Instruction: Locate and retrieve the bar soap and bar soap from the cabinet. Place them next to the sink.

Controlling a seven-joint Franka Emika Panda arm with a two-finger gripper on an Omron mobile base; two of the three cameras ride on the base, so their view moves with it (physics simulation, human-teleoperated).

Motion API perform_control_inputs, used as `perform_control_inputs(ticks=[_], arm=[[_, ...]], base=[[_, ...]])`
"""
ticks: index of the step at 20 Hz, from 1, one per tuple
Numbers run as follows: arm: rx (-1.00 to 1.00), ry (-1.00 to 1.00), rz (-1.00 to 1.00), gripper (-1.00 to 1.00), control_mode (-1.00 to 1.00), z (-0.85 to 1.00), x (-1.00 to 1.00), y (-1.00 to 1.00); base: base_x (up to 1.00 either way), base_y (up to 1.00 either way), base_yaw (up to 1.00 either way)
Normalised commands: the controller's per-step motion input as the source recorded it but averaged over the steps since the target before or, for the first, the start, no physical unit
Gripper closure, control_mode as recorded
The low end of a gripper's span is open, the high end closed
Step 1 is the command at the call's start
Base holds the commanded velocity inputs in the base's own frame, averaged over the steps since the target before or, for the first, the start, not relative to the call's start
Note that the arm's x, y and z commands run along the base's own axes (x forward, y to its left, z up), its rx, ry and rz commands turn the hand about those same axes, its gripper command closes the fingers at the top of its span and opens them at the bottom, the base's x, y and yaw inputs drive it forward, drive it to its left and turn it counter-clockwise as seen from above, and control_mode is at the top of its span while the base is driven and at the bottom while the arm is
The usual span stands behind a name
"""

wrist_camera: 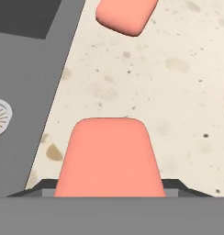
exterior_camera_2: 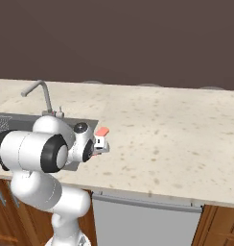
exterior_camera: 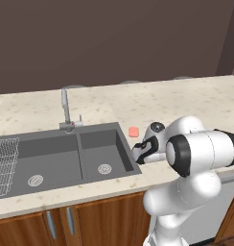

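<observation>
The gripper point(wrist_camera: 109, 195) clamps one bar soap point(wrist_camera: 109, 158) above the tabletop point(wrist_camera: 178, 92) just right of the sink point(exterior_camera: 66, 153), with the other bar soap point(wrist_camera: 125, 16) lying straight ahead.

**What we cannot see in full**

In the hand view, the far bar soap point(wrist_camera: 125, 16) is cut by the top edge, and the gripper covers the near end of the near bar soap point(wrist_camera: 109, 158), so we cannot make out all of it. The sink point(exterior_camera: 97, 144) runs off the left base view's left edge, as does its wire rack point(exterior_camera: 4, 166).
</observation>
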Motion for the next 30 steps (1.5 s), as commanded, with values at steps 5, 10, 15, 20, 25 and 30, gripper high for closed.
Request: perform_control_inputs(ticks=[5,10,15,20,25,30], arm=[[0.0,0.02,0.0,-1.0,-1.0,0.0,0.09,0.03],[0.0,0.03,0.0,-1.0,-1.0,0.0,0.06,0.02],[0.0,0.02,0.0,-1.0,-1.0,-0.04,0.12,0.0],[0.0,0.02,0.0,-1.0,-1.0,-0.04,0.07,0.01],[0.0,0.01,0.01,-1.0,-1.0,0.16,-0.16,0.08],[0.04,-0.14,0.0,-1.0,-1.0,0.53,-0.61,0.02]], base=[[0.0,0.0,0.0],[0.0,0.0,0.0],[0.0,0.0,0.0],[0.0,0.0,0.0],[0.0,0.0,0.0],[0.0,0.0,0.0]])
